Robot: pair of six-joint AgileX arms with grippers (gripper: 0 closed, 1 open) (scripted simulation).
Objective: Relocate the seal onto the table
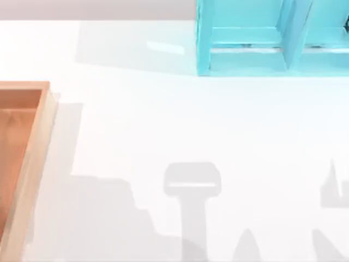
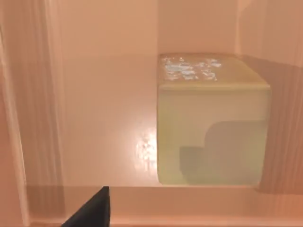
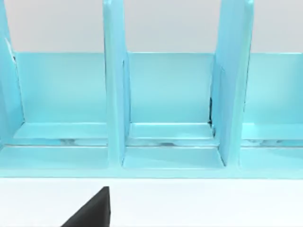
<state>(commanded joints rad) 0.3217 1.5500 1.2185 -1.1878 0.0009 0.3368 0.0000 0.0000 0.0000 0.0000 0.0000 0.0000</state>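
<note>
Nearest the left wrist camera was a dark finger tip (image 2: 92, 210) of the left gripper, poking in at the frame edge. Just one tip was visible, so I couldn't tell how far the fingers were spread, and nothing was visibly held.

Past that tip sat the seal (image 2: 213, 135): a pale yellow-green block resting flat on the floor of the wooden tray (image 2: 94, 118). Its upper face carried a patch of pale speckled marks. It stood against the tray's wall on its right, with bare tray floor on its left. A stepped shadow fell across the face nearest the camera. So the seal was in the tray, not on the table.

In the top view the tray (image 1: 38, 142) sat at the left edge of the white table (image 1: 180, 125), cut off by the frame; the seal wasn't discernible there. A turquoise shelf unit (image 1: 256, 54) stood at the far right of the table. Grey arm-shaped shadows lay across the near part of the table surface.

The right wrist view faced the shelf unit (image 3: 165, 104) head on: upright dividers splitting it into open compartments, white table in front. A dark finger tip (image 3: 92, 210) of the right gripper showed at the frame edge, well short of the shelf. Its opening couldn't be judged either, and nothing was seen in its grasp.
</note>
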